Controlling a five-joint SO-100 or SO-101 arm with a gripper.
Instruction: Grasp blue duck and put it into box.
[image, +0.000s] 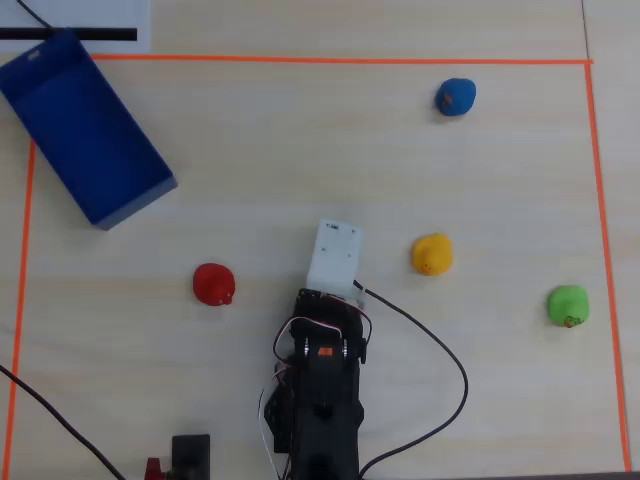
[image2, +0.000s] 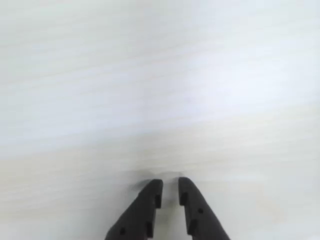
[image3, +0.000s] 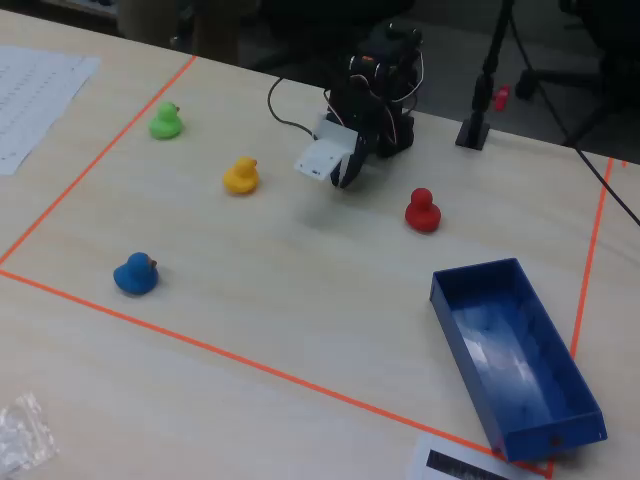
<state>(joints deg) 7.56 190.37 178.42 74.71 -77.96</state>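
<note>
The blue duck (image: 455, 97) stands near the far right corner of the taped area in the overhead view and at the near left in the fixed view (image3: 135, 273). The dark blue box (image: 85, 125) lies open and empty at the far left, at the near right in the fixed view (image3: 515, 355). My gripper (image2: 170, 186) hangs just above bare table in the middle, far from both. Its jaws stand almost together with nothing between them. In the fixed view it (image3: 345, 180) sits under the white wrist camera (image: 335, 255), which hides it in the overhead view.
A yellow duck (image: 432, 254) is right of the arm, a green duck (image: 568, 306) farther right, and a red duck (image: 213, 285) to its left. Orange tape (image: 340, 60) borders the work area. A black cable (image: 440, 350) loops beside the arm base.
</note>
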